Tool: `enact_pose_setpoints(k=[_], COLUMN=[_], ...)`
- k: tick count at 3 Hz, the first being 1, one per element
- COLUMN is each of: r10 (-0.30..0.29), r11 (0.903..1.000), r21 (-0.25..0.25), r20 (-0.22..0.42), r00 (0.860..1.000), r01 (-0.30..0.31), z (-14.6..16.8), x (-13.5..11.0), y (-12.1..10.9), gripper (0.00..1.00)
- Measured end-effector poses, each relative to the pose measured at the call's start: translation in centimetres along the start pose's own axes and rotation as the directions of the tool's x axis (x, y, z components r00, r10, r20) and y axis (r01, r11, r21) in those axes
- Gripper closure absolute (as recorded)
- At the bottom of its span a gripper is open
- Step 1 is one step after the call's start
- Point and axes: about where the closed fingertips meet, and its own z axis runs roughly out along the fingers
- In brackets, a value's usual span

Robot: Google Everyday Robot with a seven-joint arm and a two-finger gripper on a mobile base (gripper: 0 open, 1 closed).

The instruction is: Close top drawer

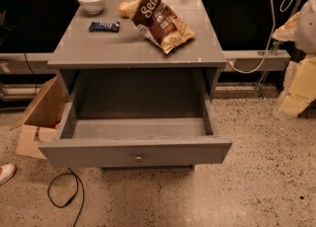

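Note:
The top drawer [136,152] of the grey cabinet [133,48] is pulled far out toward me. Its deep box looks bare inside. Its flat front has a small round metal knob [138,158] at the centre. My arm shows as blurred white and cream shapes at the right edge. The gripper's two open fingers appear to be its upper and lower cream parts, to the right of the drawer, well apart from it and about level with the drawer's side.
On the cabinet top lie a white bowl [92,1], a blue snack bar [104,26] and a brown chip bag [160,21]. An open cardboard box [42,117] stands left of the cabinet. A black cable [64,191] and a shoe tip [6,172] lie on the speckled floor.

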Motion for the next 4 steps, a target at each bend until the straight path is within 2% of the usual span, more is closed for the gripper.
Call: enact_pose_setpoints(k=[1, 2, 3, 4], r10=[0.0, 0.012, 0.021, 0.041], r11=[1.0, 0.9965, 0.9715, 0.9247], r21=[0.0, -0.083, -0.237, -0.379], r20=[0.0, 0.019, 0.105, 0.195], r00=[1.0, 1.0, 0.994, 0.98], r01=[0.0, -0.01, 0.005, 0.037], z=[0.0, 3.4, 10.0, 16.8], x=[0.0, 1.0, 1.7, 1.9], y=[0.0, 2.3, 7.5, 13.2], gripper=[0.0, 0.0, 0.0, 0.0])
